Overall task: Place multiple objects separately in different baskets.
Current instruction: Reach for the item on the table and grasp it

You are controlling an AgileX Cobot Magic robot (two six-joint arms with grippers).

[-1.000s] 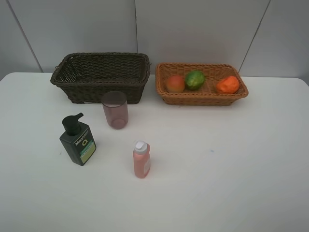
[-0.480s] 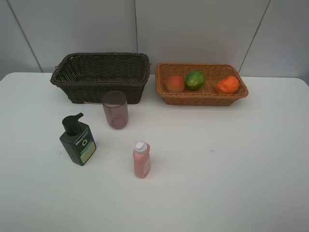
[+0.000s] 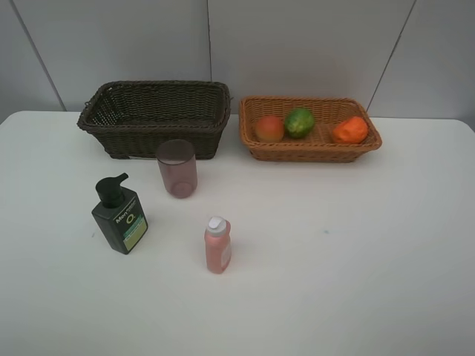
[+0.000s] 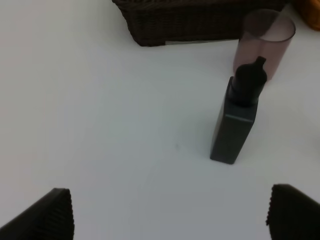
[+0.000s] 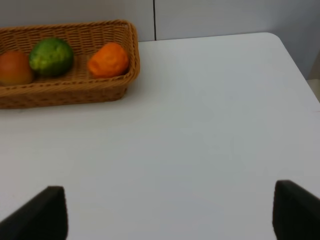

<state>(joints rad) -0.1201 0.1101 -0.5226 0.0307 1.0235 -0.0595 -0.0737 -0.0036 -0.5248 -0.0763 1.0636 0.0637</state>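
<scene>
Peach (image 3: 269,128), green fruit (image 3: 300,122) and orange (image 3: 349,130) are sitting in the shallow tan basket (image 3: 312,153), with peach and green fruit touching and orange apart at the right end. Translucent mauve cup (image 3: 177,168) is standing upright just in front of the dark basket (image 3: 156,135). Dark green pump bottle (image 3: 119,216) and white-capped pink bottle (image 3: 217,248) are standing nearer on the table (image 3: 356,245). Left gripper (image 4: 170,215) and right gripper (image 5: 167,212) are hanging over the table, jaws wide apart, gripping nothing.

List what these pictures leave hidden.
- Dark brown wicker basket: floor, exterior high view, behind its near wall.
- Dark green pump bottle: label print, exterior high view, too small.
- Translucent mauve cup: base, left wrist view, behind that bottle.
- Left gripper, right gripper: wrist views' edges show only fingertips.
</scene>
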